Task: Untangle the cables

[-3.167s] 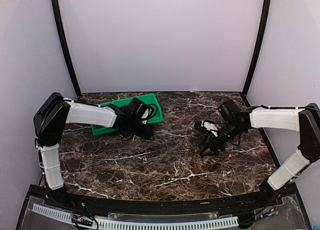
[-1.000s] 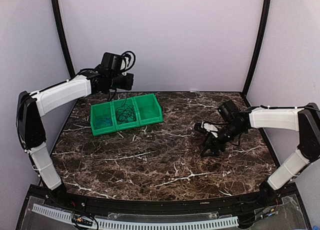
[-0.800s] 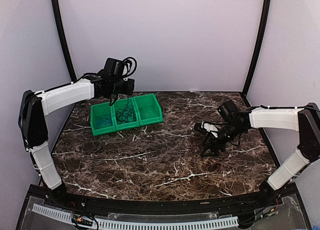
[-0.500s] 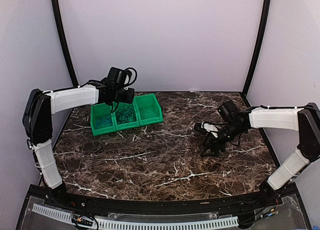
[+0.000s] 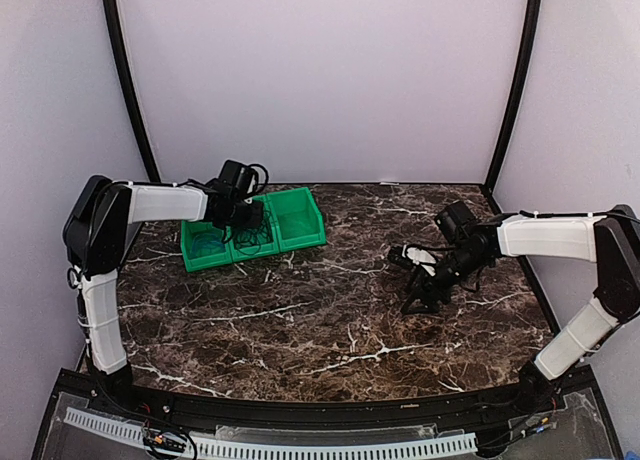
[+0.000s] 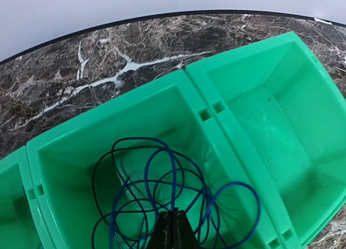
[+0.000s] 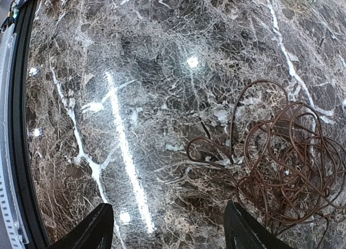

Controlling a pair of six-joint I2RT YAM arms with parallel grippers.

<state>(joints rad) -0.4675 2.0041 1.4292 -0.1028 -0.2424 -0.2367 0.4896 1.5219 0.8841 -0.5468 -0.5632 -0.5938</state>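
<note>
A three-compartment green bin (image 5: 300, 220) stands at the back left. My left gripper (image 5: 245, 223) hangs low over its middle compartment (image 6: 70, 168). In the left wrist view the gripper (image 6: 174, 227) is shut on a blue cable (image 6: 174, 176), whose loops lie coiled in that compartment. The right compartment (image 6: 275, 119) holds nothing. A tangled brown cable (image 7: 292, 157) lies on the marble table. My right gripper (image 7: 167, 222) is open and empty just above the table beside that cable, and it also shows in the top view (image 5: 415, 295).
The bin's left compartment (image 5: 205, 245) holds another thin cable. Black frame posts (image 5: 130, 80) stand at the back corners, with walls close behind. The marble table (image 5: 300, 330) stretches between the two arms.
My left arm has come down from high above the bin into the middle compartment, and the blue cable has gone down with it. The right arm has not moved.
</note>
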